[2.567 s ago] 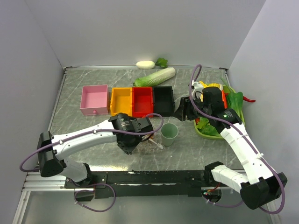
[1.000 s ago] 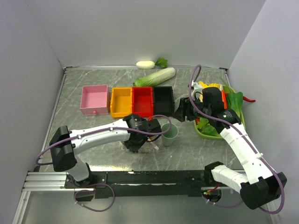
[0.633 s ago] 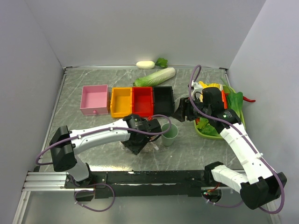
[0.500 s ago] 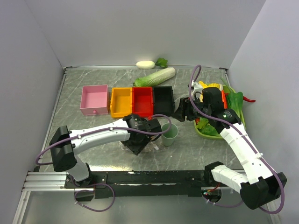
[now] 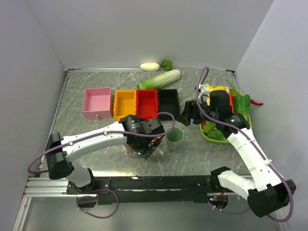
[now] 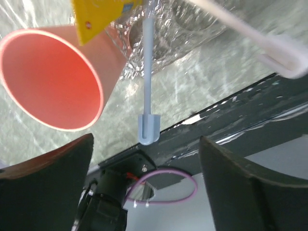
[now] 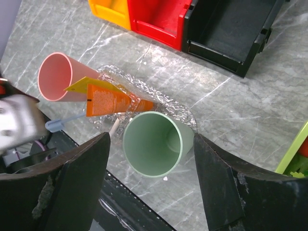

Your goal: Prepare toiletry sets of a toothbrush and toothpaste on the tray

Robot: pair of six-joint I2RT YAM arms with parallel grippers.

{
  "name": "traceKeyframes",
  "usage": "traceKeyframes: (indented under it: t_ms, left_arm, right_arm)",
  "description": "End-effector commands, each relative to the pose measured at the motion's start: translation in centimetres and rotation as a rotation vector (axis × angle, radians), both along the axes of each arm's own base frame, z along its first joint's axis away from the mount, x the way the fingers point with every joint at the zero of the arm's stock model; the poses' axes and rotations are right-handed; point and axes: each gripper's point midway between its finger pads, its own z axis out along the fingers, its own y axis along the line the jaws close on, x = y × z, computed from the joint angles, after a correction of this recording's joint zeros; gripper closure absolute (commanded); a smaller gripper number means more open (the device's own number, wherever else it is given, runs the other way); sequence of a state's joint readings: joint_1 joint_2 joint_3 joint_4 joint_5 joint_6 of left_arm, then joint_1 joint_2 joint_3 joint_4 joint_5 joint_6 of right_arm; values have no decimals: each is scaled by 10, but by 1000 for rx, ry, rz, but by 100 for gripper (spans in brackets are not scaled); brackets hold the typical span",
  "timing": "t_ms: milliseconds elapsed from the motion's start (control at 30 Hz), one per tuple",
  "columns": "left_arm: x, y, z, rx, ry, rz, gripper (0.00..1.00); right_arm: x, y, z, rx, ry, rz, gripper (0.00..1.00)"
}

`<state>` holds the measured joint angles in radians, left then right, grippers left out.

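Left claw [image 6: 146,159] hangs spread wide and empty above a pale thin toothbrush [image 6: 148,72] lying partly on the clear speckled tray [image 7: 166,101], beside an orange wedge-shaped toothpaste tube [image 7: 113,101]; right claw [image 7: 151,144] gapes empty too.

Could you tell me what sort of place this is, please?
Likely a robotics lab cell: grey walls box in a marble-patterned table, a left arm and right arm are bolted to a rail at its near edge, and coloured bins and vegetables sit as props.
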<state>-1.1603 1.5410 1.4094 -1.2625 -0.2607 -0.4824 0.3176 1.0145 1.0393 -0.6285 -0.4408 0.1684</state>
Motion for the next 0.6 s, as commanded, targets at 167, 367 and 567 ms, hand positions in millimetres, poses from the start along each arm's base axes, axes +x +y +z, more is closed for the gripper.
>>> traceKeyframes:
  t_ms: [167,367,567]
  left_arm:
    - [20,-14,61,-335,-193,-7,3]
    - [77,0,94,-544,-348,129,3]
    - [138,55,152,-748,-632,351,3]
  right_arm:
    - [5,-11,22,31,-85,-57,19]
    - [8,-23,29,40,-110,-124,16]
    - [9,-37,48,48,-173,-201,15]
